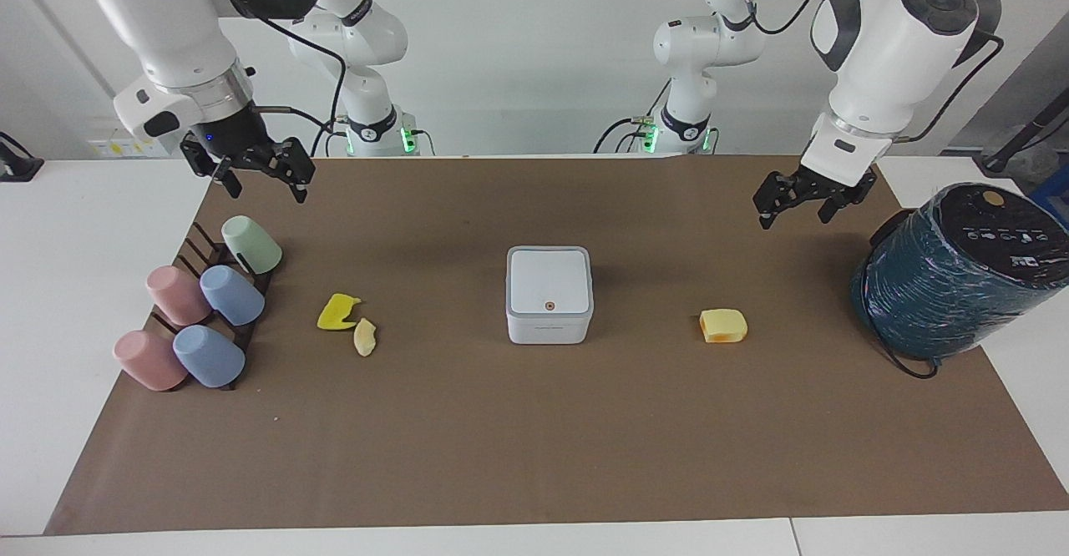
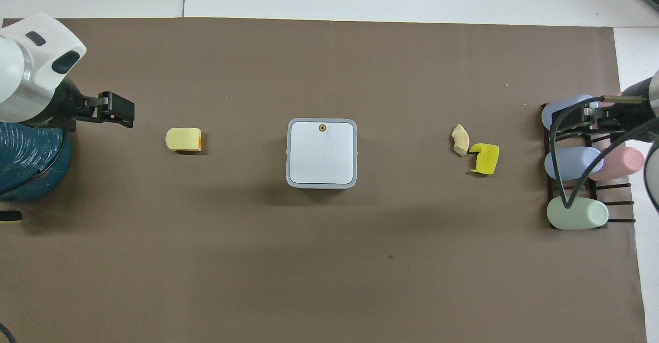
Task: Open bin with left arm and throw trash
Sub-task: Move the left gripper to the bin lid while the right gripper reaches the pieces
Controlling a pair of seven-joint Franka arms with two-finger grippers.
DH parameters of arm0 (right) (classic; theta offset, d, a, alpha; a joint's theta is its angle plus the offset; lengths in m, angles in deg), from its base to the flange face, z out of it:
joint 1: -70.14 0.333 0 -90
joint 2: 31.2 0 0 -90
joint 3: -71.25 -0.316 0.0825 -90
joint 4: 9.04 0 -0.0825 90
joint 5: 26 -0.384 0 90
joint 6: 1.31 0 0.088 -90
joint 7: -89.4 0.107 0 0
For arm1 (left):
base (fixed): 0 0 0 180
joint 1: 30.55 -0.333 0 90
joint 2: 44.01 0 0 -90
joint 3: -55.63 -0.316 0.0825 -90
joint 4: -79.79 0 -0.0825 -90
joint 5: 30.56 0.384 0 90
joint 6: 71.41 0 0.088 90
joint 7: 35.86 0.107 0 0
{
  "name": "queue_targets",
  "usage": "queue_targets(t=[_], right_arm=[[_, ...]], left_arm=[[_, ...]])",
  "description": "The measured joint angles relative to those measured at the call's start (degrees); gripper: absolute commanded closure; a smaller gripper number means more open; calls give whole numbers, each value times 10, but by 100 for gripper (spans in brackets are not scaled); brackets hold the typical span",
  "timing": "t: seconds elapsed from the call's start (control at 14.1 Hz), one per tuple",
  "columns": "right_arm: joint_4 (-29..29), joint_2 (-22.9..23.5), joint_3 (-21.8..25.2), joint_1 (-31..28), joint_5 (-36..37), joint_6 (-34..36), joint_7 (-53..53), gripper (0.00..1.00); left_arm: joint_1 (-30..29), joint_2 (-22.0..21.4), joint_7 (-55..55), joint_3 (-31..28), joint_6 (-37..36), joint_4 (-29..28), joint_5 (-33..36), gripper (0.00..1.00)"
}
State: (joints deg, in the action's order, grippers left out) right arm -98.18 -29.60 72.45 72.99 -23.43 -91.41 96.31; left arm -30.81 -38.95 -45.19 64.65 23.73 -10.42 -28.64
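The white bin [image 1: 549,293] stands in the middle of the brown mat with its grey-edged lid shut and the orange dot on top; it also shows in the overhead view [image 2: 322,152]. A yellow-orange block [image 1: 722,326] [image 2: 183,139] lies beside the bin toward the left arm's end. A bright yellow peel [image 1: 336,312] [image 2: 485,158] and a pale crescent [image 1: 365,337] [image 2: 460,139] lie together toward the right arm's end. My left gripper [image 1: 793,218] [image 2: 121,111] hangs open and empty in the air next to the teal cylinder. My right gripper [image 1: 267,193] [image 2: 592,116] hangs open and empty by the cup rack.
A big dark teal wrapped cylinder [image 1: 952,272] [image 2: 25,163] stands at the left arm's end of the mat. A dark rack [image 1: 196,243] with several pastel cups, among them a green one [image 1: 252,245] [image 2: 576,214], stands at the right arm's end.
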Motion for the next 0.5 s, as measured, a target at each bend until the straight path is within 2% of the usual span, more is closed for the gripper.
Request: queue_targets(t=[0.5], right_arm=[[7,-4,0,-1,8,23,-17,0]], left_arm=[[1,0,17,3,0,0,0,0]])
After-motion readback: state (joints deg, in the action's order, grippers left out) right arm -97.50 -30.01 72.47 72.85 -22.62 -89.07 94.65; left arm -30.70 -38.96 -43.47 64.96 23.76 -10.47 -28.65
